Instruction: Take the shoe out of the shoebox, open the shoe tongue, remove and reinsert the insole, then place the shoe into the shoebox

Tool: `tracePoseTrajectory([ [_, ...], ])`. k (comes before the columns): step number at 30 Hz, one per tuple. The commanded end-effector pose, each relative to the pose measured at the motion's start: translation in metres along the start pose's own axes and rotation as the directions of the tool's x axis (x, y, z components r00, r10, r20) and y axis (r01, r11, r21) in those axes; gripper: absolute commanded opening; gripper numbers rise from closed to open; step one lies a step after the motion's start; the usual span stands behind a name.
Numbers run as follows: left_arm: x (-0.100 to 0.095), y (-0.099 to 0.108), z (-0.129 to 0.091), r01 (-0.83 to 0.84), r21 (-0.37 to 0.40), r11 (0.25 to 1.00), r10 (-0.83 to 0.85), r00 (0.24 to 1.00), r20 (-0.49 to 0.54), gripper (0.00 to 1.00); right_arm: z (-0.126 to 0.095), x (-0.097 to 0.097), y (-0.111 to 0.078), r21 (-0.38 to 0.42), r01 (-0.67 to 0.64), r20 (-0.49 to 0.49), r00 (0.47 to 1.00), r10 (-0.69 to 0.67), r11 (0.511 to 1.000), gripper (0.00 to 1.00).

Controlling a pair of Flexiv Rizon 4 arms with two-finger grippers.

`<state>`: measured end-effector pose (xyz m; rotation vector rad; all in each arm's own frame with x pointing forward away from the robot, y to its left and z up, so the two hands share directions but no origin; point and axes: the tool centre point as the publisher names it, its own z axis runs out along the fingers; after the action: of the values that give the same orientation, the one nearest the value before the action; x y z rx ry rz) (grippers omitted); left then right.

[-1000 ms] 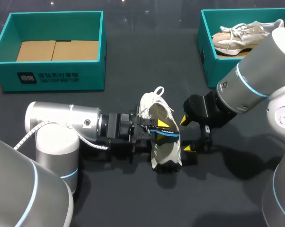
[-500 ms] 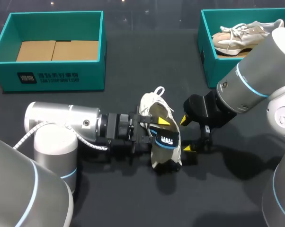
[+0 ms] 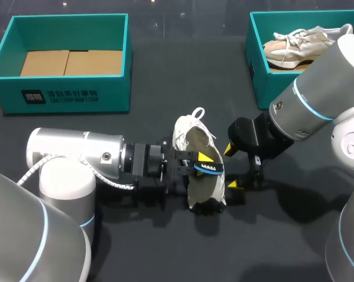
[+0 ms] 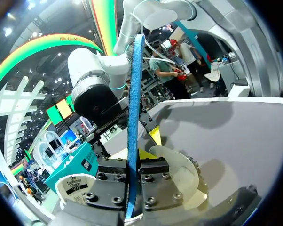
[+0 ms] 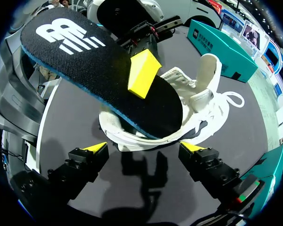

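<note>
A white shoe [image 3: 194, 147] lies on the dark table mid-view, toe away from me. Its black insole [image 3: 208, 169], blue at the edge, sticks up out of the opening. My left gripper [image 3: 201, 161] comes in from the left, shut on it. In the left wrist view the insole [image 4: 133, 108] stands edge-on between the fingers [image 4: 153, 167]. From the right wrist view the insole [image 5: 99, 66] slants over the shoe [image 5: 202, 103], with a yellow fingertip [image 5: 142, 73] of the left gripper on it. My right gripper [image 5: 145, 150] stands open just short of the shoe's heel, also seen as the right gripper [image 3: 232, 167].
A teal box [image 3: 65, 94] with a cardboard floor stands at the back left. At the back right a second teal box [image 3: 256, 70] holds another pale shoe [image 3: 297, 44]. Bare dark table lies in front of the shoe.
The insole's rear end tipped up, showing its logo, then tilted back as the left fingers kept hold of it. The left arm drew back slightly to the left. The right arm stayed still.
</note>
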<state>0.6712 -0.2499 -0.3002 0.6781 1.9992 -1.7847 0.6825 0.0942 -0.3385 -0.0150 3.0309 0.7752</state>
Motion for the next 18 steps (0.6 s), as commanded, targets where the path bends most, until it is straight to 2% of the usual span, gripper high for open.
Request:
tracePoseTrajectory([
  [1,0.004,0.004,0.003,-0.016,-0.015,1.0,0.016,1.0,0.009,0.0,0.001,0.001,0.0,0.0,0.001,0.003,1.0,-0.001,1.0,1.0],
  [12,0.001,0.031,0.007,-0.03,-0.064,0.997,0.032,0.999,0.02,0.0,0.001,0.001,0.0,0.0,0.001,0.003,1.0,-0.001,1.0,1.0],
  [18,-0.002,0.036,0.004,-0.001,-0.064,0.998,0.003,1.0,0.027,0.0,0.001,0.001,0.0,0.0,0.001,0.003,1.0,-0.001,1.0,1.0],
])
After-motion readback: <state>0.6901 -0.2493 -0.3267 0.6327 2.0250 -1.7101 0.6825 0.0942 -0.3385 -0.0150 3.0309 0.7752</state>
